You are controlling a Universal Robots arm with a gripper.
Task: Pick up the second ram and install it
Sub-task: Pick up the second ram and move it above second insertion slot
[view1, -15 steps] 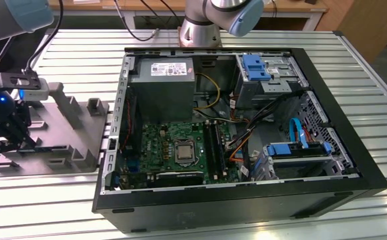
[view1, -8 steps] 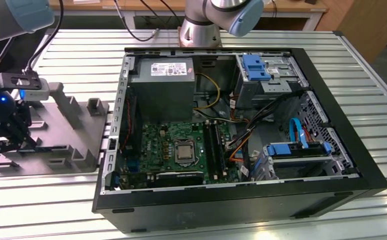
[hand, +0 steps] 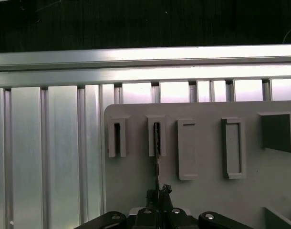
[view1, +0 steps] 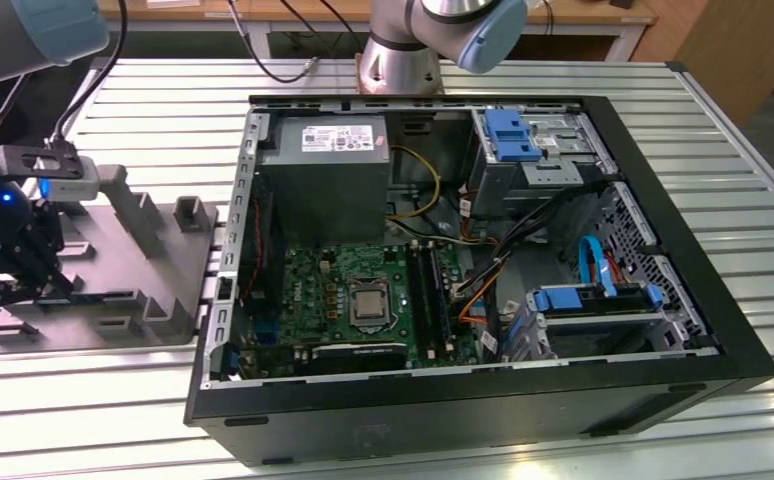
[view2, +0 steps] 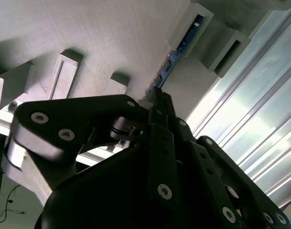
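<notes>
Black end effector (view2: 157, 97) links sit closest in both wrist views, the fingers drawn in narrow and pinched on the second ram (view2: 177, 49). That blue-green stick stands on edge. Its far end sits in a raised slot of the grey holder plate (view2: 112, 38) and its middle lies between the fingertips. In the first wrist view it reads as a thin dark line running from one slot to the fingers, with further slots ranged alongside.

In the exterior view the end effector hangs over the holder plate, which lies on the slatted aluminium tabletop (view1: 521, 85) at nine o'clock from the open computer case (view1: 707, 335). Inside the case the green motherboard (view1: 334, 290) lies flat, and a grey power supply (view1: 323, 175) is at its twelve o'clock. The arm's base (view1: 401, 62) stands at twelve o'clock beyond the case.
</notes>
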